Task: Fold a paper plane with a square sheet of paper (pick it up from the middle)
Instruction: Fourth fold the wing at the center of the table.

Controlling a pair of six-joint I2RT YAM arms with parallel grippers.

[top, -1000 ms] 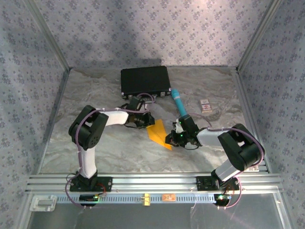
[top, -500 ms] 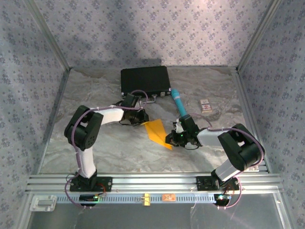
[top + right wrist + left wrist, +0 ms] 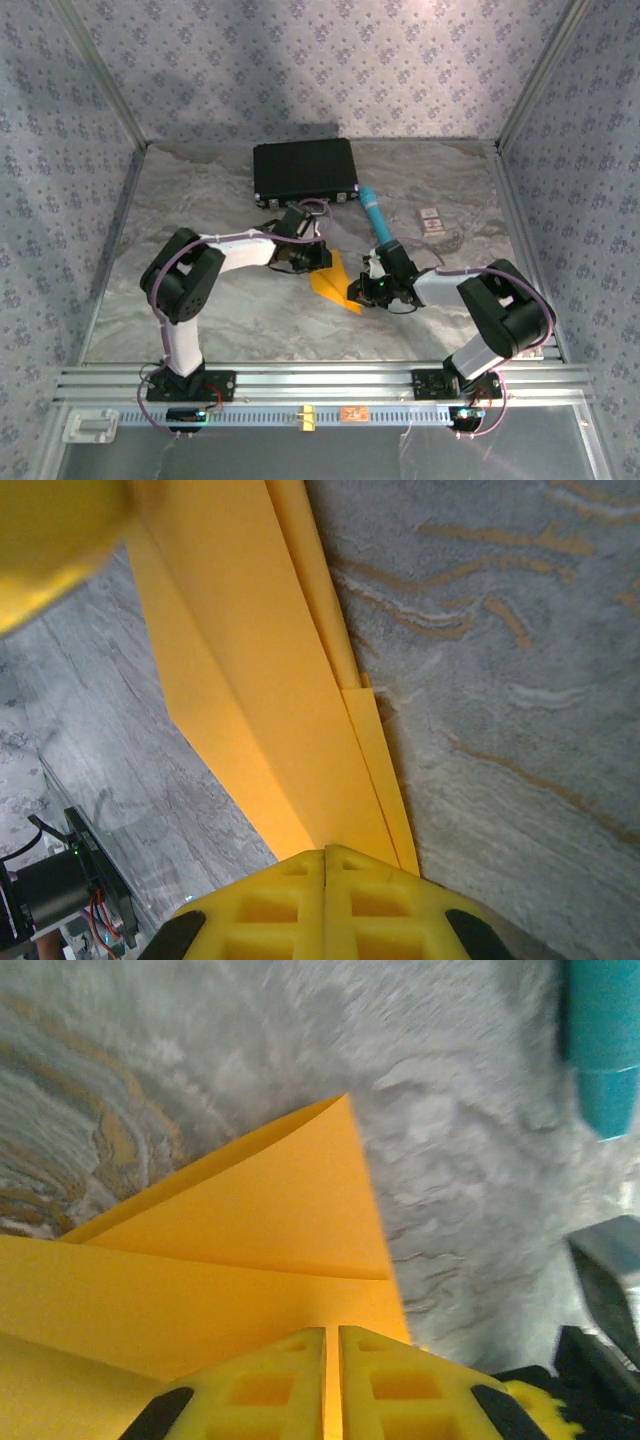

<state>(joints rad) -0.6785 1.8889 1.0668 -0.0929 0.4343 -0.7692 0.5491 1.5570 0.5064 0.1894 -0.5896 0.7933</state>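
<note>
- Midway through the folding, judging by the layered flaps on the paper [image 3: 332,283], flat at the centre of the bench [image 3: 200,300], at 6 o'clock from the black case [image 3: 305,171]
- Next, probably: pressing the raised flap down along its crease without dragging the sheet
- Left jaws slightly open just above the paper's 11 o'clock edge, with a thin slit between them
- Right jaws fully clenched on its 4 o'clock edge, at 6 o'clock from the teal tube [image 3: 374,212]
</note>
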